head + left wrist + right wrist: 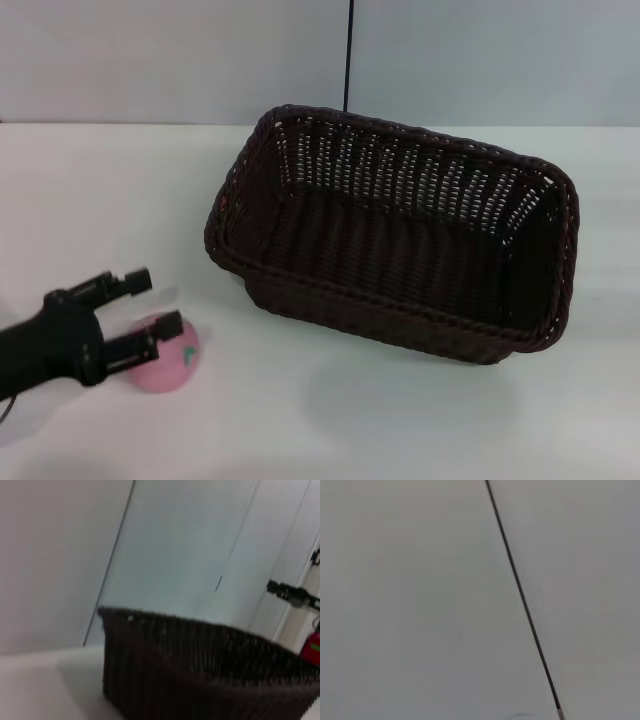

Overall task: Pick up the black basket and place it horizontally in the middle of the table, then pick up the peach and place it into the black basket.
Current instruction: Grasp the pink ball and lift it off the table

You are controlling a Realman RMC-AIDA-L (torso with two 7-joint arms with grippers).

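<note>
**Left claw spread at the peach**

The basket [400, 245] sits mid-table [330, 420], long axis running left-right, slightly skewed. The left gripper [150, 310] has fingers apart above the peach [172, 362], front-left. The right arm is out of the head view.

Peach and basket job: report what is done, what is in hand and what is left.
Done: the black basket sits mid-table, its long side running roughly across. In hand: the left gripper, open, is at the peach, which rests on the table left of the basket. Left: grasp it and put it in the basket. The right gripper is not in the head view.
</note>
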